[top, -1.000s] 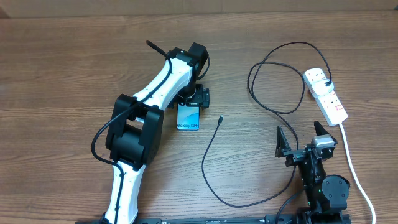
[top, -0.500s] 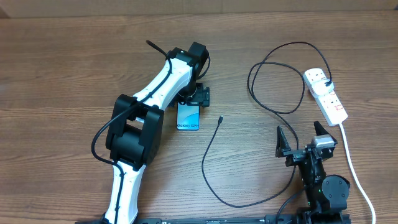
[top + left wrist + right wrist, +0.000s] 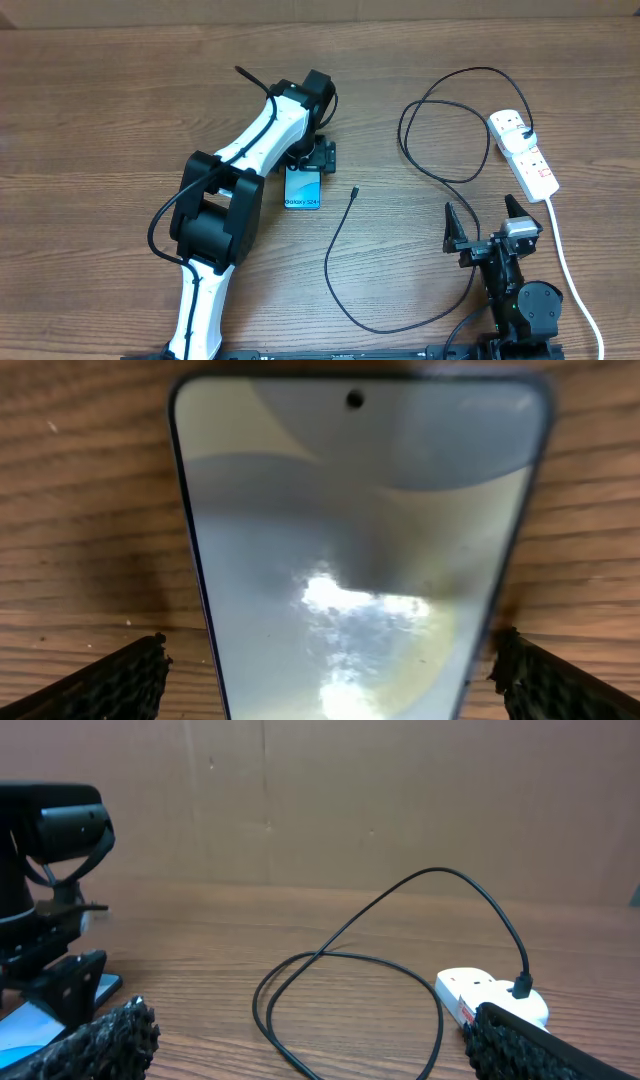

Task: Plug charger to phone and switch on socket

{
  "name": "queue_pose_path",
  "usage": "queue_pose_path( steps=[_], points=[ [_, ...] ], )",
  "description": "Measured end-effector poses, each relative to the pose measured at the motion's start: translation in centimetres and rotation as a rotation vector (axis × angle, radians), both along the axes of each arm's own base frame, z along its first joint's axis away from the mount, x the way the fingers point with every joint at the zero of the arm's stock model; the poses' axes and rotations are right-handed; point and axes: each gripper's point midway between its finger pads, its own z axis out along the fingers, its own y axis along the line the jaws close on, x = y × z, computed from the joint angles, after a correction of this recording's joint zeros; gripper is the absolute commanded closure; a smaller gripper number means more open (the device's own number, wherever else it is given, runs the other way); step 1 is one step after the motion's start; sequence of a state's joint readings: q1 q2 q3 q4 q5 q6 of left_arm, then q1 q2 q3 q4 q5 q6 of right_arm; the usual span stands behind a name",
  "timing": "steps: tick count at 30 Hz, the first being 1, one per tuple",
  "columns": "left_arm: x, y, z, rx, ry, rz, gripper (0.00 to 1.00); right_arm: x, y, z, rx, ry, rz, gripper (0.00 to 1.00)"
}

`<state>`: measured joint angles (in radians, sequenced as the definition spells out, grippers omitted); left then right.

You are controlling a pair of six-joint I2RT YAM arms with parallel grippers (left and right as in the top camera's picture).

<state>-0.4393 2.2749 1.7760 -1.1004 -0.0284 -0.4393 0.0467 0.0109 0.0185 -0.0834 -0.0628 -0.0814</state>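
The phone (image 3: 303, 189) seemingly reads "Galaxy S24"; left claw (image 3: 330, 675) straddles it.

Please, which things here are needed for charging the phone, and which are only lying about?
For the job: phone, charger, socket.
Only there: table, brown wall. I see no other loose item.
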Motion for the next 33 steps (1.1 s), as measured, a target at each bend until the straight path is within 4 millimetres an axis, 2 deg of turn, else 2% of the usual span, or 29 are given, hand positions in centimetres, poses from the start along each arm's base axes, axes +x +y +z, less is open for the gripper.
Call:
queue_pose_path(
  steps=[21, 24, 33],
  points=[
    [-0.34, -0.34, -0.54, -0.047, -0.021, 0.007, 0.00, 0.00, 0.00, 0.00, 0.000, 0.000, 0.000, 0.00],
    [-0.37, -0.35, -0.54, -0.048, -0.020, 0.009, 0.08, 0.00, -0.02, 0.01, 0.000, 0.000, -0.001, 0.00],
    [-0.50, -0.46, -0.54, -0.049, -0.016, 0.008, 0.13, 0.00, -0.01, -0.01, -0.001, 0.000, 0.000, 0.00]
  ],
)
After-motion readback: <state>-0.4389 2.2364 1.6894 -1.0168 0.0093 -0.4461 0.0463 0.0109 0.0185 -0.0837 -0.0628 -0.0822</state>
